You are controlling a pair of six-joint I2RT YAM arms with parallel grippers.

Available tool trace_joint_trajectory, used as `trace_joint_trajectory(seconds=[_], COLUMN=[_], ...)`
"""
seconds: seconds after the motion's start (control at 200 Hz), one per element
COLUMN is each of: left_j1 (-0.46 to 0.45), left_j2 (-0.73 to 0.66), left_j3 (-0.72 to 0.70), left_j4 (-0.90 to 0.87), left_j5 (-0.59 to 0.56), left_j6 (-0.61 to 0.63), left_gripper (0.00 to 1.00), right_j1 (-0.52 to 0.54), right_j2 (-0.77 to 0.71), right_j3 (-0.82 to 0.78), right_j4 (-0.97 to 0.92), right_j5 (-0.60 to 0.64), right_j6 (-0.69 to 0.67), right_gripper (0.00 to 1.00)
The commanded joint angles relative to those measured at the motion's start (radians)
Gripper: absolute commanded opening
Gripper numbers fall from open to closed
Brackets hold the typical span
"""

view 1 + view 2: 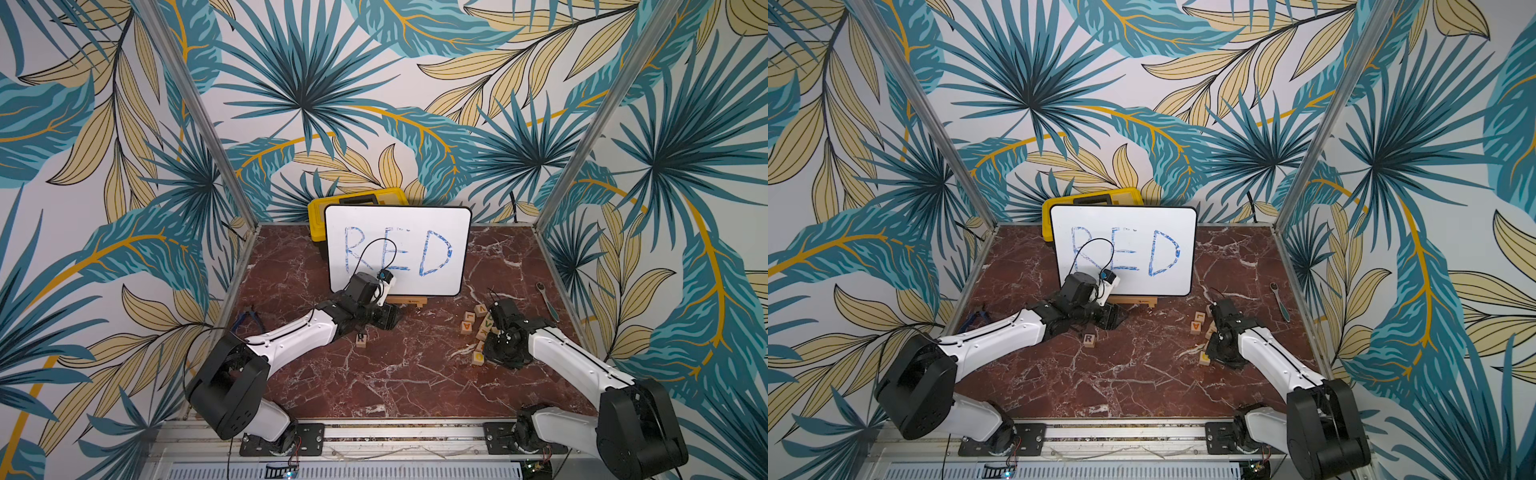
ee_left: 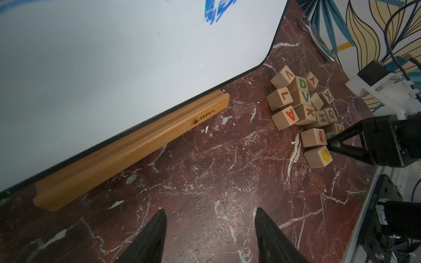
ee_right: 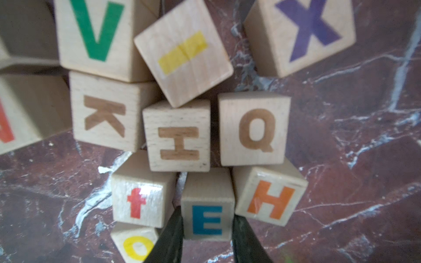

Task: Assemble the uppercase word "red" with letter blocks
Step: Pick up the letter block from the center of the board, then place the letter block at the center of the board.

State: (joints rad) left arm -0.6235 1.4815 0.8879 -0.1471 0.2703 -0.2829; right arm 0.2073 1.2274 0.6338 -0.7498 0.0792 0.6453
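1. Right gripper [image 3: 207, 214] jaws clamp the E block [image 3: 206, 189] by its sides. Left gripper [image 2: 209, 210] jaws stand apart with nothing between them, over bare table.
2. E sits wedged in the pile, touching the f block [image 3: 139, 202] and the orange H block [image 3: 271, 200]. D block [image 2: 302, 83] sits farther back in the same pile. R block [image 1: 1088, 339] sits alone near the left arm.
3. Risk, we judge: tight neighbours drag or tumble on the lift, and a tip-only hold may let E twist out.
4. Dark red marble-look tabletop [image 1: 395, 374] looks smooth. Whiteboard [image 1: 440, 220] reading RED stands at the back, leaf-print walls around.
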Motion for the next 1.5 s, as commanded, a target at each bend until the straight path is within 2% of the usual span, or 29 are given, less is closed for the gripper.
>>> trace_joint_trajectory(seconds=[0.0,0.441,0.761,0.956,1.222,1.497], left_j1=[0.007,0.008,0.070,0.119,0.199,0.283], left_j2=[0.004,-0.002,-0.042,-0.105,-0.212,-0.338], left_j3=[0.005,0.004,-0.027,-0.071,-0.198,-0.299], left_j4=[0.012,0.012,0.017,0.017,0.051,0.064], left_j5=[0.000,-0.002,0.017,0.026,-0.006,-0.063], left_j6=[0.011,0.017,0.010,0.000,-0.056,-0.096], left_gripper=[0.63,0.63,0.63,0.63,0.62,0.63], right_j1=[-0.001,0.015,0.154,0.290,0.439,0.570], right_j2=[0.006,-0.057,-0.069,0.036,0.250,0.409], right_j3=[0.003,0.065,0.204,0.347,0.525,0.615], right_j4=[-0.019,-0.114,-0.231,-0.251,-0.201,-0.092], right_j5=[0.020,0.042,0.124,0.154,0.114,0.028], right_j6=[-0.013,-0.032,-0.039,-0.048,-0.070,0.001], right_gripper=[0.34,0.30,0.30,0.30,0.30,0.30])
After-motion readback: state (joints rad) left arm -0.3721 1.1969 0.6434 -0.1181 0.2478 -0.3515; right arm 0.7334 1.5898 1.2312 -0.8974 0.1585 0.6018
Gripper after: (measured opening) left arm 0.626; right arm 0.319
